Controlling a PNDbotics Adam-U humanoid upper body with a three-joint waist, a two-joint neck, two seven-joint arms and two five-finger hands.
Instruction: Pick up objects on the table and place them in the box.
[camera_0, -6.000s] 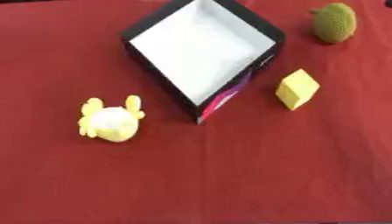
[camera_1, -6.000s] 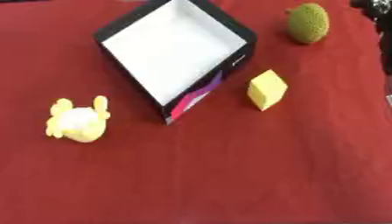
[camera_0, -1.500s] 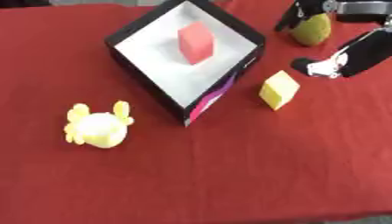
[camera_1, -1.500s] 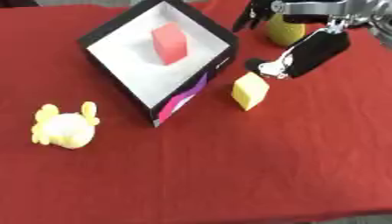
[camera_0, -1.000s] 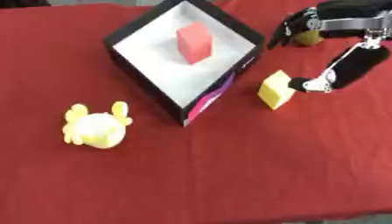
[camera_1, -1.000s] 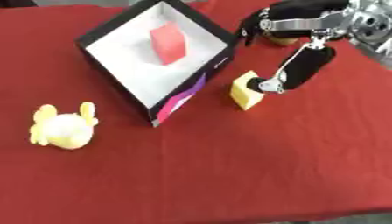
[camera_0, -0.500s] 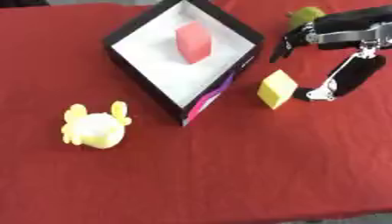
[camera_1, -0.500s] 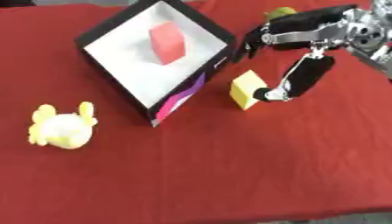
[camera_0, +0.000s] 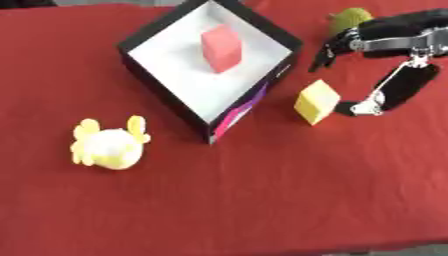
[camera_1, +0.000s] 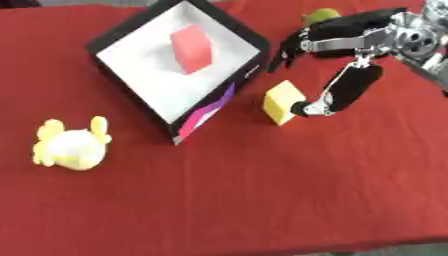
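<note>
Left eye view: going from left to right, a yellow toy (camera_0: 107, 145) is lying on the red surface (camera_0: 262, 200), well apart from everything else. It is round with little ear shapes on top. Next, the box (camera_0: 166, 102) is sitting turned like a diamond, with black walls and a white floor. A red block (camera_0: 221, 48) is already lying inside it.

Just to the right of the box, a yellow block (camera_0: 315, 101) is sitting on the surface, turned at an angle. The right robot hand (camera_0: 385, 35) is reaching in from the right side, above and to the right of this block. Its fingers (camera_0: 328, 50) are pointing left over the block, spread apart and holding nothing. Its thumb (camera_0: 385, 95) is hanging down, and the tip is coming very close to the block's right side. I cannot tell if it is touching.

So the yellow block is lying just left of the thumb and below the fingers, in the gap between them. The block looks about the same length on every side, so turning the hand should not matter much. The right robot hand is the near one. The left robot hand is not showing.

A green ball (camera_0: 350, 17) is peeking out behind the hand, near the far edge.
</note>
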